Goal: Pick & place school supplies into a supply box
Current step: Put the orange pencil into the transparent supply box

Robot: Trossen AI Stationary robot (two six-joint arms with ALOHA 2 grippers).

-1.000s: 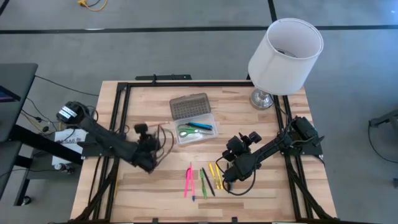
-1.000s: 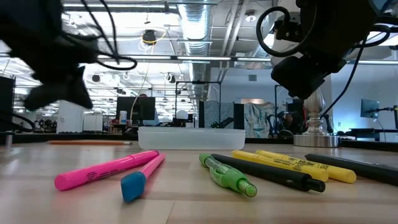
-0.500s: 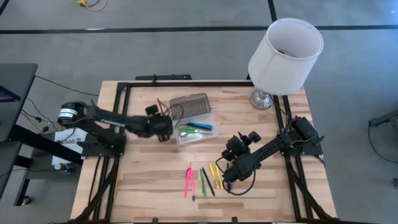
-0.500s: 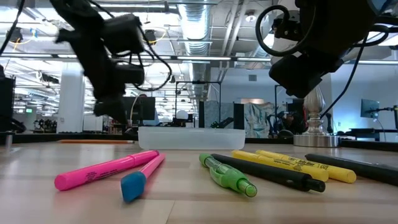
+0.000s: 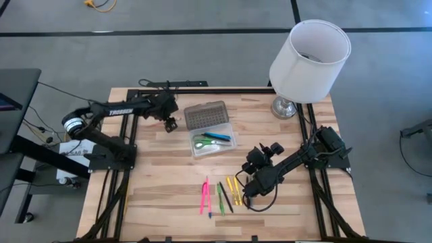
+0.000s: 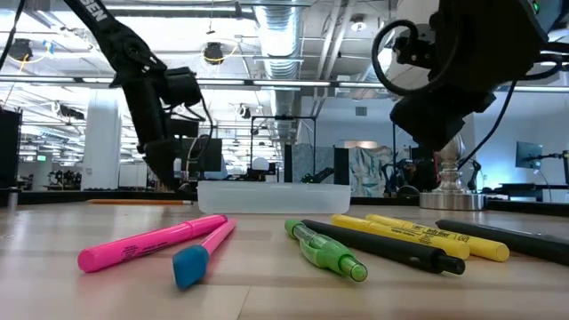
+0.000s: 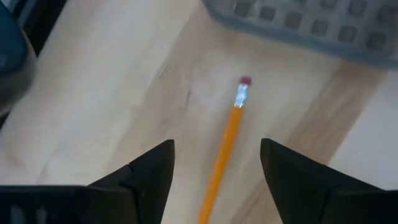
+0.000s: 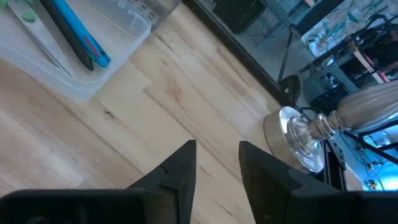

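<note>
The supply box (image 5: 212, 143) is a clear tray at mid-table, holding green scissors (image 5: 201, 142) and a blue pen (image 8: 74, 34). Its ribbed lid (image 5: 206, 115) lies open toward the far edge. My left gripper (image 7: 216, 149) hovers open just left of the lid (image 7: 298, 22). Its fingers stand on either side of an orange pencil (image 7: 231, 127) that lies flat on the table, eraser end toward the lid. Pink (image 5: 204, 196), green (image 5: 220, 198), black and yellow (image 5: 235, 191) pens lie near the front edge. My right gripper (image 5: 244, 192) hangs open above them with nothing between its fingers.
A white lamp (image 5: 309, 61) stands at the far right corner, its metal base (image 8: 298, 140) on the table. A black frame rail (image 5: 169, 90) runs along the far edge. Bare wood lies between the box and the pens.
My left gripper has swung from the table's left-centre past the box's left side toward the far edge. It now hangs beside the lid, over the orange pencil. The pencil has shifted a little; the pens and the box have stayed in place.
</note>
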